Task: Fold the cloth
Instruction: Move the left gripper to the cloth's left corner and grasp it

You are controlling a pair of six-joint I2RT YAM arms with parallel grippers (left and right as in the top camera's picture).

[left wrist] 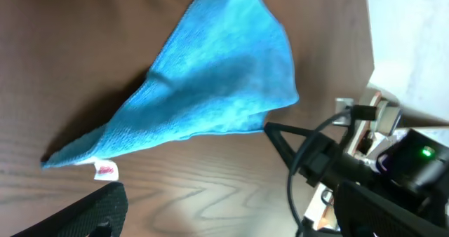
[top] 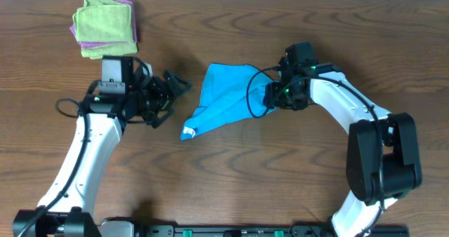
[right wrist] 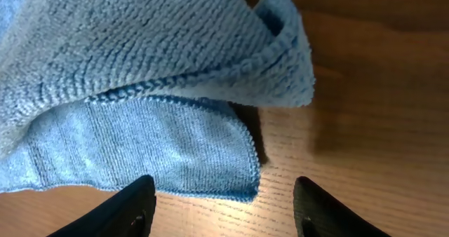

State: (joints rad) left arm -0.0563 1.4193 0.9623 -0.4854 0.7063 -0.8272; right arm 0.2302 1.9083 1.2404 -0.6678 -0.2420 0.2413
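We find the cloth (top: 226, 98), limp, light and loosely doubled mid-tabletop (top: 280, 188), best pinched at its lifted corner beside the right end effector (right wrist: 223, 209), parted and empty; the left end effector (top: 173, 99) gapes wide, empty.

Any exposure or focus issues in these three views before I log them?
Overhead: even light, sharp, no glare. Left wrist: the cloth looks slightly soft, and the top-right corner is blown out white. Right wrist: cloth weave is crisp, there is a dark shadow under its lifted fold and a warm sheen on the table, and the right hand is just a dark silhouette.
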